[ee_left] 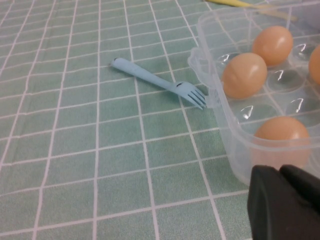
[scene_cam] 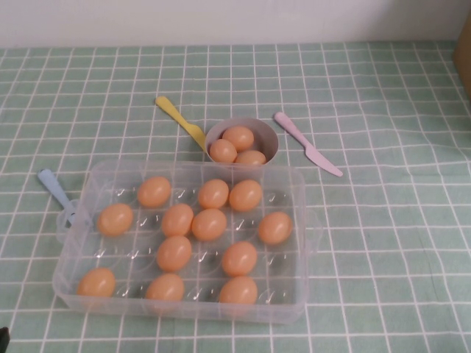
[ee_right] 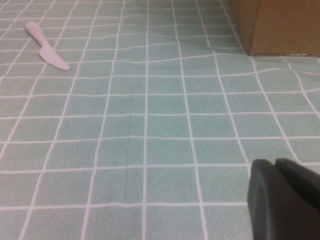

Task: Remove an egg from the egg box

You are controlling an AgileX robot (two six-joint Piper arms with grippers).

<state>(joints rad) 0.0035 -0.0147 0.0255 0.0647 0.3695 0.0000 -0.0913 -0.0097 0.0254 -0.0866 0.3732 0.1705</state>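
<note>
My left gripper [ee_left: 280, 172] sits clenched and empty beside the egg box [ee_left: 227, 142]. Its corner egg [ee_left: 281, 134] lies nearest. The right gripper [ee_right: 277, 167], parked well apart, is clenched.

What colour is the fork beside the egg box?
Light blue fork, clearest in the left wrist view.

Checked green cloth [scene_cam: 383, 243] carries egg box [scene_cam: 73, 287], bowl [scene_cam: 268, 143], cutlery.

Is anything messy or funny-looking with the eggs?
Nothing is spilled or broken. The eggs sit scattered in the egg box, not in tidy rows. A blue fork touches its side. The left gripper and right gripper wait raised nearby.
</note>
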